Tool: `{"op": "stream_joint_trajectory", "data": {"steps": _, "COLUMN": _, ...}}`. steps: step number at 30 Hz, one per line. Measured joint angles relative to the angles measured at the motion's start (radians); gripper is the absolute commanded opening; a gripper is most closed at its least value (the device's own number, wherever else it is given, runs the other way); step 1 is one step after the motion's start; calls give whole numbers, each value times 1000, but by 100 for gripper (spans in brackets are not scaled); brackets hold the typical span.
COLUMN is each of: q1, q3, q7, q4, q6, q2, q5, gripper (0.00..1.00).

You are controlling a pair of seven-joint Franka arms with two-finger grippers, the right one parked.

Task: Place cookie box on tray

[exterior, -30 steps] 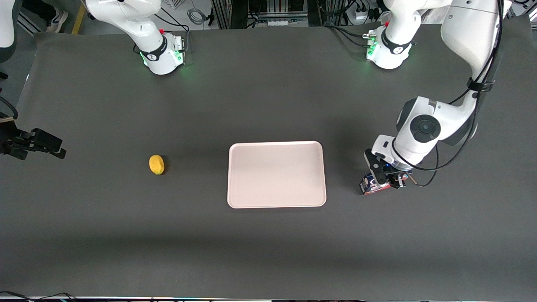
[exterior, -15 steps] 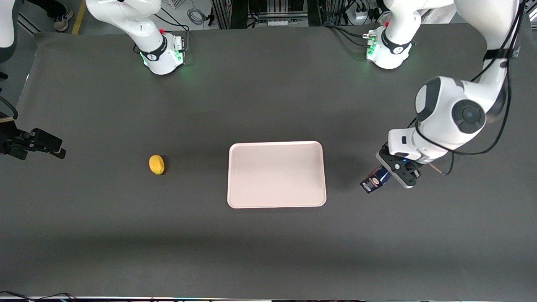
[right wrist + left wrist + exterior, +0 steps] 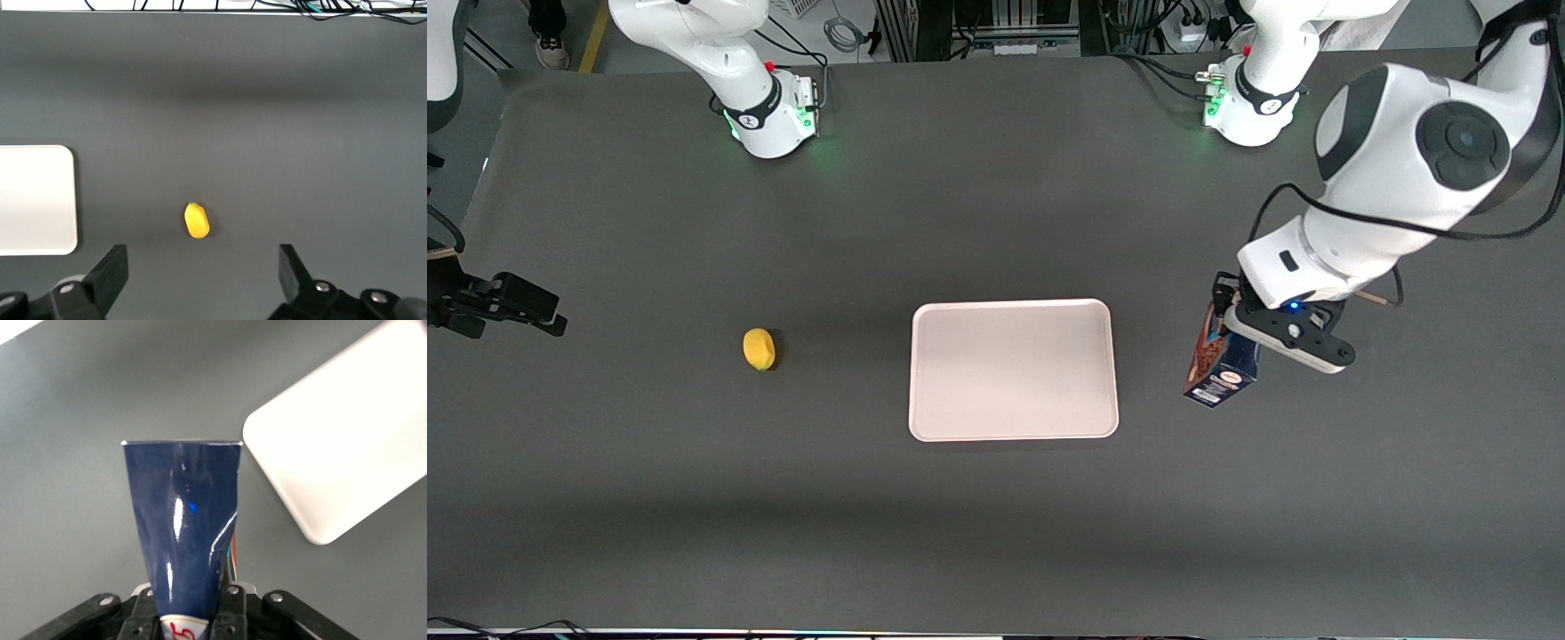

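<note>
Box at right of front frame, lifted off table, tilted, logo end nearest camera, beside tray on working arm's end, not touching it. Gripper just above it in frame, jaws clamped on box's far end; wrist view shows box pinched between fingers. Tray at frame centre, flat, bare. Yellow object left of centre, well apart from tray.

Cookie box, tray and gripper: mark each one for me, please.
cookie box (image 3: 1217,363): front view, its printed side face.
tray (image 3: 1014,307): front view, the raised rim farthest from the camera.
gripper (image 3: 192,613): left wrist view, between the fingertips, shut on the cookie box.
</note>
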Motion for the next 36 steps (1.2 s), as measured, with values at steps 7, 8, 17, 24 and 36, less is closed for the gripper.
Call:
{"op": "stream_joint_trajectory", "data": {"steps": 7, "q1": -74, "q3": 0, "q7": -229, "q4": 47, "q6": -16, "q2": 11, "q5": 1, "gripper": 23}}
{"op": "stream_joint_trajectory", "data": {"steps": 8, "q1": -85, "q3": 0, "q7": -250, "q4": 51, "q6": -16, "q2": 16, "q5": 2, "gripper": 23}}
{"op": "stream_joint_trajectory", "data": {"steps": 17, "q1": -162, "q3": -10, "q7": -458, "q4": 74, "q6": -16, "q2": 90, "q5": 88, "gripper": 23}}
{"op": "stream_joint_trajectory", "data": {"steps": 24, "q1": -213, "q3": -30, "q7": -629, "q4": 83, "q6": 25, "q2": 186, "q5": 172, "gripper": 23}}
{"op": "stream_joint_trajectory", "data": {"steps": 36, "q1": -277, "q3": -44, "q7": -772, "q4": 82, "q6": 161, "q2": 352, "q5": 250, "gripper": 23}}
